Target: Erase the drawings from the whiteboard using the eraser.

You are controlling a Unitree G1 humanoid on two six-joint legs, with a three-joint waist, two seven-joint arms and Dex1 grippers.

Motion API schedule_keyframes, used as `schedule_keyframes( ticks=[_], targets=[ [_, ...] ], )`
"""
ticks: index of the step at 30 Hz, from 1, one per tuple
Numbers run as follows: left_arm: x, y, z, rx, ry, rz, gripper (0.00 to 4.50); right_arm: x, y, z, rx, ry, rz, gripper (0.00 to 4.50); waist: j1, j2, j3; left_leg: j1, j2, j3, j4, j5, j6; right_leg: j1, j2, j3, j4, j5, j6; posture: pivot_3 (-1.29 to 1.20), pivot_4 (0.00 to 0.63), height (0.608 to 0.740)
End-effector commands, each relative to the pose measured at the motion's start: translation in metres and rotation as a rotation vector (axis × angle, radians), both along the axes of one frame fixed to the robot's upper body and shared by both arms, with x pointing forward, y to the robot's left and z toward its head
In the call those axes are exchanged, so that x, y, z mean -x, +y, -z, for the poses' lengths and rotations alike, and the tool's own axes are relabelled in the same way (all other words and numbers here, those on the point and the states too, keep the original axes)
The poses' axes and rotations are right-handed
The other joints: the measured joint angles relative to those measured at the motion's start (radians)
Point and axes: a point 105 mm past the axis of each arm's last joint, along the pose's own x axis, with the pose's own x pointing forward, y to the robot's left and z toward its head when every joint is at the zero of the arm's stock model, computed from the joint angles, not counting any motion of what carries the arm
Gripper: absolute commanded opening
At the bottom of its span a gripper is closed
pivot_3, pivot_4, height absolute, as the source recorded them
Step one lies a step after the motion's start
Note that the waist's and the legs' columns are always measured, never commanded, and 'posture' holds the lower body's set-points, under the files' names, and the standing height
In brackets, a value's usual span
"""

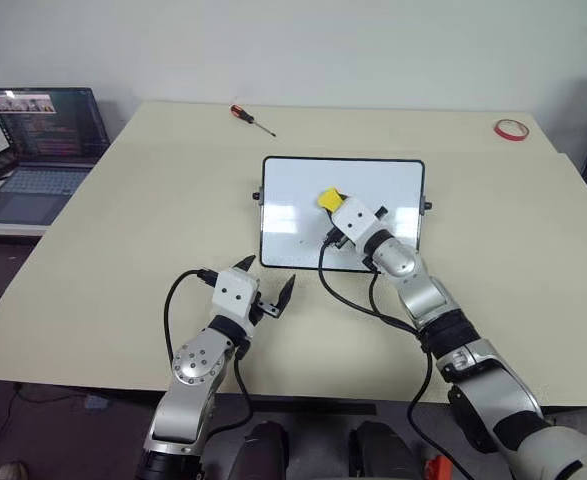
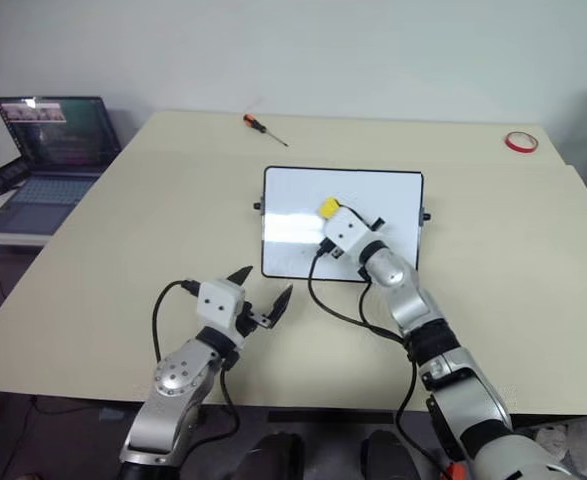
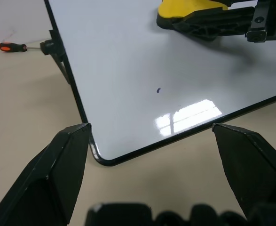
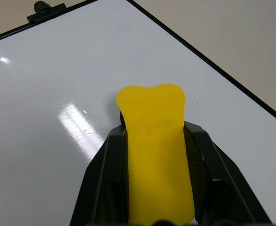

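Table: we see a broad beige table (image 1: 123, 250) with a matte top, running from the near edge up to a pale wall (image 1: 323, 50).
Whiteboard: the whiteboard (image 1: 293, 190) stands tilted near the middle of the table, glossy white in a thin black frame, with ceiling light mirrored on its surface and small black knobs on its short sides.
Drawings: we make out only a tiny dark blue mark (image 3: 159, 90) on the part of the board nearest the left gripper (it may be a leftover of a scribble, though it is too small for us to be sure).
Eraser: the eraser (image 4: 154, 141) is a yellow block over the middle of the board, towards its left half; whether its base touches the surface we cannot tell.
Right gripper: the right gripper (image 1: 331, 205) reaches in over the board's near right corner, its two black fingers pinching the eraser from both sides.
Left gripper: the left gripper (image 1: 269, 282) hovers over bare table just in front of the board's near left corner, its fingers spread wide with nothing between them.
Room: a red-handled screwdriver (image 1: 251, 119) lies near the table's far edge, a red tape ring (image 1: 511, 129) sits at the far right corner, and an open laptop (image 1: 38, 150) rests on a lower surface left of the table.
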Motion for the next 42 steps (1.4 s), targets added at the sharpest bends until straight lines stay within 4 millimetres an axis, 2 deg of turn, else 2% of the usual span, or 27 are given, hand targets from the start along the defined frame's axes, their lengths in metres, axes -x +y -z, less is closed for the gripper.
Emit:
schedule_keyframes(
  ticks=[1, 4, 7, 10, 13, 18, 22, 27, 30, 35, 36, 39, 42],
  targets=[
    [0.003, -0.003, -0.014, 0.007, -0.051, 0.018, 4.5, 0.015, 0.019, 0.017, 0.058, 0.041, -0.113, 1.22, -0.003, 0.0, 0.0, 0.0, 0.0, 0.0, 0.0, 0.0, 0.0, 0.0, 0.0, 0.0, 0.0, 0.0, 0.0, 0.0, 0.15, 0.74],
    [0.005, -0.002, -0.012, 0.007, -0.046, 0.016, 4.5, 0.035, 0.033, 0.043, 0.161, 0.116, -0.242, 1.22, -0.003, 0.0, 0.0, 0.001, 0.001, 0.0, 0.0, 0.0, 0.0, 0.0, 0.0, 0.0, 0.0, 0.0, 0.0, 0.0, 0.15, 0.74],
    [0.006, -0.002, -0.012, 0.007, -0.045, 0.014, 4.5, 0.049, 0.038, 0.059, 0.27, 0.143, -0.326, 1.22, -0.001, 0.0, 0.0, 0.0, 0.0, 0.0, 0.0, 0.0, 0.0, 0.0, 0.0, 0.0, 0.0, 0.0, 0.0, 0.0, 0.15, 0.74],
    [0.006, -0.003, -0.011, 0.009, -0.043, 0.011, 4.5, 0.052, 0.036, 0.066, 0.331, 0.166, -0.345, 1.22, 0.0, 0.0, 0.0, 0.001, 0.0, -0.001, 0.001, 0.0, 0.0, 0.001, 0.0, 0.0, 0.0, 0.0, 0.0, 0.0, 0.15, 0.74],
    [0.006, -0.003, -0.011, 0.01, -0.041, 0.01, 4.5, 0.039, 0.03, 0.056, 0.3, 0.145, -0.273, 1.22, 0.0, 0.0, 0.0, 0.001, 0.0, -0.001, 0.0, 0.0, 0.0, 0.001, 0.0, -0.001, 0.0, 0.0, 0.0, 0.0, 0.15, 0.74],
    [0.006, -0.004, -0.01, 0.012, -0.04, 0.008, 4.5, 0.008, 0.016, 0.019, 0.129, 0.064, -0.085, 1.22, 0.0, 0.0, 0.0, 0.001, 0.0, -0.001, 0.001, 0.0, 0.0, 0.001, 0.0, -0.001, 0.001, 0.0, 0.0, 0.0, 0.15, 0.74],
    [0.005, -0.005, -0.011, 0.015, -0.043, 0.011, 4.5, -0.002, 0.005, -0.002, 0.014, 0.019, -0.007, 1.22, 0.007, 0.0, 0.0, 0.0, -0.001, -0.003, 0.001, 0.0, 0.0, 0.001, 0.0, -0.001, 0.001, 0.0, 0.0, 0.0, 0.15, 0.74],
    [0.005, -0.004, -0.012, 0.01, -0.044, 0.02, 4.5, 0.018, 0.008, -0.007, -0.062, 0.062, -0.088, 1.22, 0.003, 0.0, 0.0, -0.001, -0.001, -0.001, 0.0, 0.0, 0.0, 0.0, -0.001, -0.001, 0.0, 0.0, 0.0, 0.0, 0.15, 0.74],
    [0.003, -0.002, -0.018, 0.012, -0.063, 0.035, 4.5, 0.037, 0.002, -0.02, -0.148, 0.105, -0.136, 1.22, 0.002, 0.0, 0.001, -0.002, 0.0, -0.001, 0.0, 0.0, 0.0, -0.001, 0.0, 0.0, 0.0, 0.0, 0.0, 0.0, 0.15, 0.74],
    [0.001, 0.005, -0.027, 0.014, -0.088, 0.069, 4.5, 0.064, -0.031, -0.043, -0.229, 0.131, -0.095, 1.22, 0.003, 0.001, 0.001, -0.002, 0.0, -0.002, 0.0, 0.0, 0.0, -0.001, -0.001, -0.001, 0.0, 0.0, 0.0, 0.0, 0.15, 0.74],
    [0.0, 0.008, -0.028, 0.01, -0.089, 0.068, 4.5, 0.071, -0.043, -0.046, -0.249, 0.142, -0.068, 1.22, 0.003, 0.001, 0.001, -0.002, 0.0, -0.002, 0.0, 0.0, 0.0, -0.001, -0.001, -0.001, 0.0, 0.0, 0.0, 0.0, 0.15, 0.74],
    [-0.001, 0.016, -0.027, -0.005, -0.086, 0.069, 4.5, 0.09, -0.081, -0.042, -0.28, 0.206, 0.066, 1.22, 0.006, 0.001, 0.001, -0.003, -0.001, -0.003, 0.0, 0.0, 0.0, -0.001, -0.001, -0.001, -0.001, -0.001, 0.0, 0.0, 0.15, 0.74],
    [-0.001, 0.021, -0.027, -0.008, -0.092, 0.059, 4.5, 0.11, -0.109, -0.026, -0.277, 0.285, 0.186, 1.22, 0.007, 0.001, 0.001, -0.003, -0.001, -0.003, 0.0, 0.0, 0.0, -0.001, -0.002, -0.001, -0.001, -0.001, 0.0, 0.0, 0.15, 0.74]
  ],
)
